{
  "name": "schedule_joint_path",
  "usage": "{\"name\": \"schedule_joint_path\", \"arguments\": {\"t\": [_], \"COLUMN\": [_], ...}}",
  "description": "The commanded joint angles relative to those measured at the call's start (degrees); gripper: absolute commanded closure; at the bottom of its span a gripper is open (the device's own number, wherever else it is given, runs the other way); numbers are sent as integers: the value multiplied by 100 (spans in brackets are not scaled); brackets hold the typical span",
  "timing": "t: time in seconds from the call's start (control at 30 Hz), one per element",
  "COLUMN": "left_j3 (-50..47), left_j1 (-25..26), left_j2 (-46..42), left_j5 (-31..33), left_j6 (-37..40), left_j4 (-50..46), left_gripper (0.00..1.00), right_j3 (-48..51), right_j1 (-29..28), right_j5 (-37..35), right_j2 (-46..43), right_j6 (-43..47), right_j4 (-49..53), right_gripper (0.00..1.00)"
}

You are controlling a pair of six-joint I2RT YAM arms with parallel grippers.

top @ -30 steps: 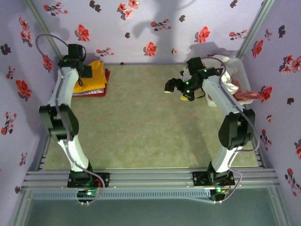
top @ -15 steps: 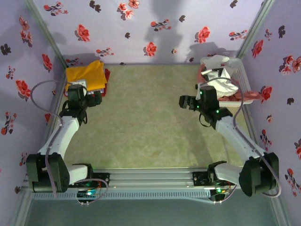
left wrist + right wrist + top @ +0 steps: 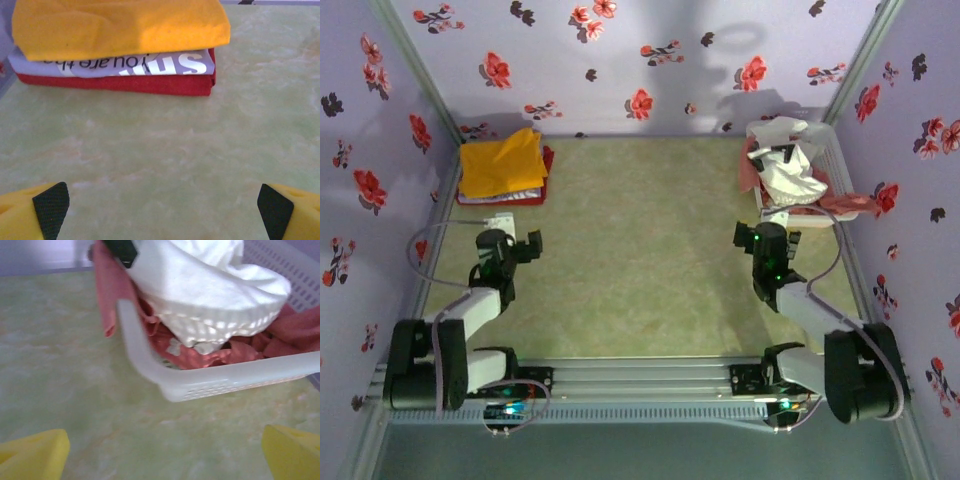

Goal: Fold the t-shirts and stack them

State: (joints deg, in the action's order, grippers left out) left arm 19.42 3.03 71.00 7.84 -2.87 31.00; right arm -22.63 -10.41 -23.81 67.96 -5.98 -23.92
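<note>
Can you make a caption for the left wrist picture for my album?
Open left claw faces a folded stack: mustard-orange t-shirt on lavender t-shirt on red t-shirt.

A mustard-orange t-shirt [image 3: 500,158] tops the far-left stack [image 3: 510,193]; a white t-shirt [image 3: 790,175] fills the far-right basket [image 3: 833,158].

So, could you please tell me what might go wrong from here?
1. The white shirt lies on the pink shirt in the basket, and pink cloth hangs over the rim: pulling one may drag the other or shift the basket.
2. The mustard shirt overhangs the lavender shirt and red shirt; another layer could skew the stack.
</note>
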Motion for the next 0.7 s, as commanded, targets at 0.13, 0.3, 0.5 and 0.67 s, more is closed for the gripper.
{"name": "schedule_joint_path", "arguments": {"t": [0.13, 0.3, 0.5, 0.67], "left_j3": [-189, -598, -425, 348], "left_j1": [-13, -126, -145, -207], "left_j2": [891, 1352, 1717, 1720], "left_j5": [-10, -26, -145, -136], "left_j6": [517, 386, 443, 320], "left_j4": [2201, 3273, 3240, 1877], "left_gripper": [0, 1, 0, 0], "right_j3": [302, 444, 277, 197], "right_j1": [410, 496, 614, 666], "right_j5": [35, 303, 755, 842], "right_j2": [1169, 1572, 1710, 1981], "right_j6": [284, 259, 252, 220], "right_j4": [-2257, -2863, -2661, -2688], "right_gripper": [1, 1, 1, 1]}}
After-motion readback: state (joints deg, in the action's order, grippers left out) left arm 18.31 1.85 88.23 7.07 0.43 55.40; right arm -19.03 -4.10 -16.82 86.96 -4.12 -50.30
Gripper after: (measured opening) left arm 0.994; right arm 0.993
